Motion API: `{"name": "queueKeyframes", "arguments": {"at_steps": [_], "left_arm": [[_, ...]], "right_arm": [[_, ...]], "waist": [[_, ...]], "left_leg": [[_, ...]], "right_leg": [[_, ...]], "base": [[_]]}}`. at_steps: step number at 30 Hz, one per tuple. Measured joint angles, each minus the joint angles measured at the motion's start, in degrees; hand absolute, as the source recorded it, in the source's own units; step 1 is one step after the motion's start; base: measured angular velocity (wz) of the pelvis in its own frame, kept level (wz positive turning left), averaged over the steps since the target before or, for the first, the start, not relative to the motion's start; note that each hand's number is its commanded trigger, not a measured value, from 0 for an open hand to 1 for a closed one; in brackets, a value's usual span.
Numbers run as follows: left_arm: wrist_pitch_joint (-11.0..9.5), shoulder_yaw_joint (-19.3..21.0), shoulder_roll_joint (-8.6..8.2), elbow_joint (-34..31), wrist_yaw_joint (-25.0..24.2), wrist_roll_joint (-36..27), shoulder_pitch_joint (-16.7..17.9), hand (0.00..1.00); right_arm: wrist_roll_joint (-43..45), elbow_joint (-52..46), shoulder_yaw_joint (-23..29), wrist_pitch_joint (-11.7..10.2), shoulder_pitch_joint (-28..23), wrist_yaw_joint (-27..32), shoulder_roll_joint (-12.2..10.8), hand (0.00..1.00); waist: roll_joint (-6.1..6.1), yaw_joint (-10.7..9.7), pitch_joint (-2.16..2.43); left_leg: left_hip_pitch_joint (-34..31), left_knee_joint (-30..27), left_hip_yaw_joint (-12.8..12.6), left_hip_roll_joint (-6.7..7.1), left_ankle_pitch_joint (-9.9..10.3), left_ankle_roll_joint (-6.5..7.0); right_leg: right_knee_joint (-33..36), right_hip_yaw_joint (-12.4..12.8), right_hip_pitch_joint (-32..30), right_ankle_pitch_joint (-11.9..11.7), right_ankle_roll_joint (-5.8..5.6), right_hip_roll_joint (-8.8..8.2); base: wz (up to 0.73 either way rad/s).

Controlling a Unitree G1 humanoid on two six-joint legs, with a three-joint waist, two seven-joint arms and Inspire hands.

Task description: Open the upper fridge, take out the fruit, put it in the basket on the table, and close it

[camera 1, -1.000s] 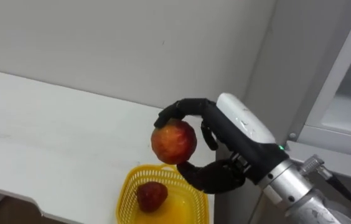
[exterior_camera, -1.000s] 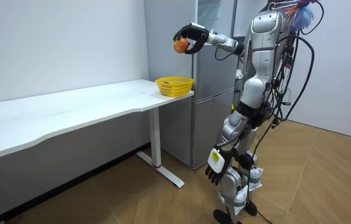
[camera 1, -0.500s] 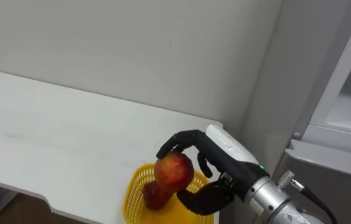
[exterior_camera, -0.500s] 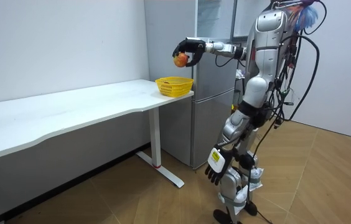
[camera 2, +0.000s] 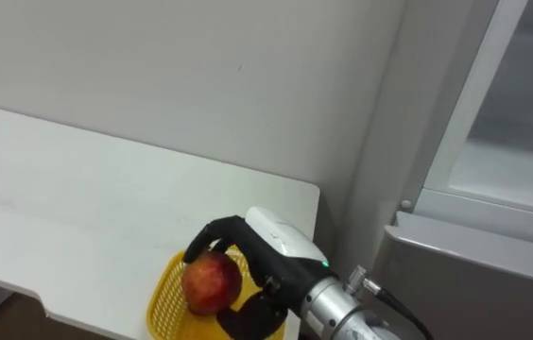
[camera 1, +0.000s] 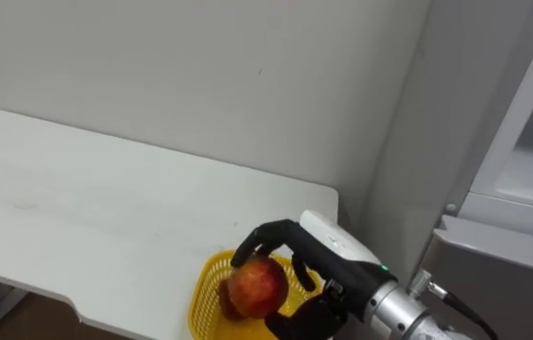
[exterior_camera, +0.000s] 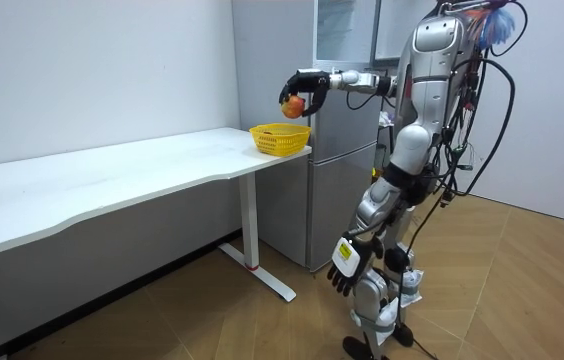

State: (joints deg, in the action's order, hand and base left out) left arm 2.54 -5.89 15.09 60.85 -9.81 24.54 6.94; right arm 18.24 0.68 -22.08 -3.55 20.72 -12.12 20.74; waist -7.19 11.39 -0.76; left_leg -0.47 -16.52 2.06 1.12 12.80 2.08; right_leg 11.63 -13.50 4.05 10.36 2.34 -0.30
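Observation:
A red-yellow apple (camera 1: 257, 286) is clasped in my right hand (camera 1: 316, 249), whose fingers and thumb curl around it. Hand and apple hover just above a yellow mesh basket (camera 1: 201, 281) at the table's end beside the fridge. A second dark red fruit (camera 1: 223, 298) peeks out in the basket behind the apple. In the room view the apple (exterior_camera: 291, 104) hangs a little above the basket (exterior_camera: 280, 138). My left hand (exterior_camera: 346, 272) dangles by my thigh with relaxed fingers.
The long white table (camera 1: 96, 212) runs off to my left against a pale wall. The grey fridge (camera 1: 522, 217) stands right of the basket, its upper compartment open. I stand in front of the fridge on a wooden floor (exterior_camera: 522, 290).
My right hand has come down with the apple, from well above the basket to just over its rim. The head camera turned left a little early on.

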Motion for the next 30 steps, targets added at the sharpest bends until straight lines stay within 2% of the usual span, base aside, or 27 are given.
{"name": "queueKeyframes", "arguments": {"at_steps": [8,14,21,26,30], "left_arm": [[0.0,0.0,-0.04,-0.6,-0.7,0.0,-0.2,0.0],[0.2,0.0,-0.47,-0.6,-0.6,0.1,0.3,0.0],[0.1,0.0,-0.45,-0.8,-0.4,0.9,0.4,0.0],[0.1,0.0,-0.45,-0.8,-0.3,1.0,0.4,0.0],[0.1,0.1,-0.45,-0.8,0.7,1.0,0.5,0.0]], "right_arm": [[0.3,0.8,0.0,0.0,0.0,-0.6,0.0,0.0],[4.0,0.8,0.4,0.0,0.0,-1.3,-0.4,0.0],[4.4,-0.3,1.1,0.5,0.0,-1.8,-0.5,0.0],[4.4,-1.1,1.5,0.5,0.0,-1.8,-0.5,0.0],[4.4,-1.5,2.5,0.5,0.0,-1.8,-0.5,0.0]], "waist": [[0.08,-0.4,-0.06],[0.63,-0.6,-0.44],[1.09,-0.8,-0.18],[1.9,-1.5,0.29],[2.08,-1.7,0.29]], "left_leg": [[-0.5,-0.3,1.2,0.59,0.1,0.21],[-1.3,-1.1,1.3,0.73,0.5,0.52],[-1.9,-1.0,1.3,0.68,0.5,0.53],[-1.8,-0.8,1.4,0.68,0.5,0.52],[-1.7,-0.8,1.4,0.64,0.5,0.51]], "right_leg": [[0.0,-0.7,-0.1,0.2,-0.16,-0.35],[0.1,-1.0,-0.5,0.4,-0.43,-0.5],[0.1,-1.0,-1.2,0.3,-0.41,-0.44],[0.2,-1.0,-1.1,0.3,-0.42,-0.43],[0.2,-0.9,-0.9,0.3,-0.37,-0.39]], "base": [[0.05],[0.03],[0.0],[0.0],[0.0]]}}
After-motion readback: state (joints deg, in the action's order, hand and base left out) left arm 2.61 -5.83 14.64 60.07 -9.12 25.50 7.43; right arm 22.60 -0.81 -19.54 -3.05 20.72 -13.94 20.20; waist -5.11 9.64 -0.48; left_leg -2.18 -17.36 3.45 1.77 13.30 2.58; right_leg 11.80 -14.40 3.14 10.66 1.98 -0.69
